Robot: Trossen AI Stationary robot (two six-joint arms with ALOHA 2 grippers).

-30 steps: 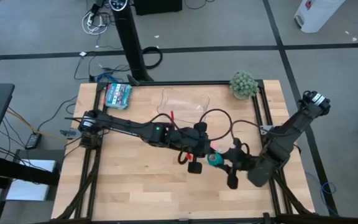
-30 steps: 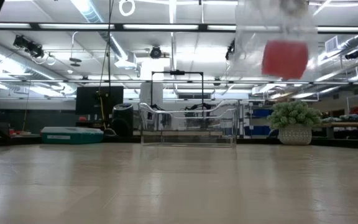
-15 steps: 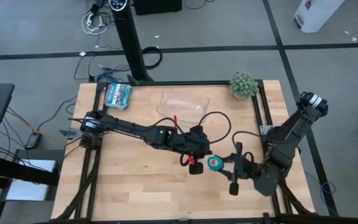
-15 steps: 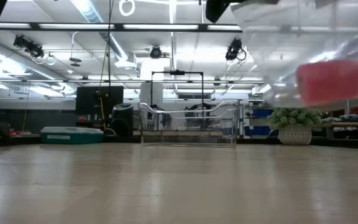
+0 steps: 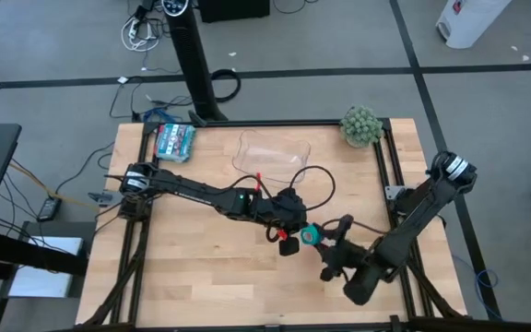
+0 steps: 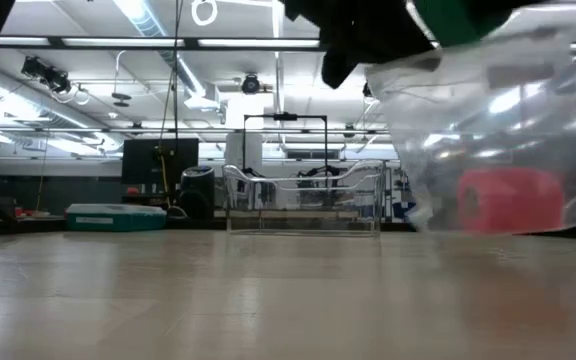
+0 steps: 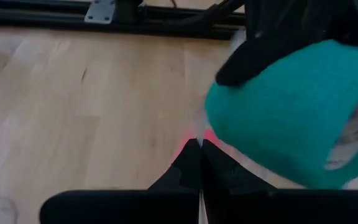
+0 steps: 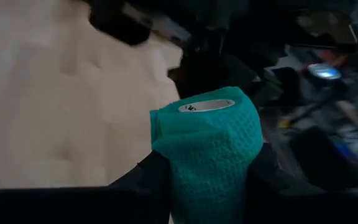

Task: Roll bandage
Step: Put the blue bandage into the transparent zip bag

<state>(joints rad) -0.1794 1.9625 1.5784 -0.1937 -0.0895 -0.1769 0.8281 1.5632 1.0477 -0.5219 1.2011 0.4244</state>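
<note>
The right gripper (image 5: 319, 242) has turned and come down a little with the bandage (image 5: 310, 234), close beside the left gripper (image 5: 287, 242).

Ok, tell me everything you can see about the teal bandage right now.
The bandage is a compact teal-green roll of soft fabric with a waffle-like weave, wound around a pale core that shows at its end. The right gripper holds it between its two dark fingers, above the wooden table, right of centre. The left gripper, shut, sits close beside it. Whether that gripper touches the roll is unclear.
</note>
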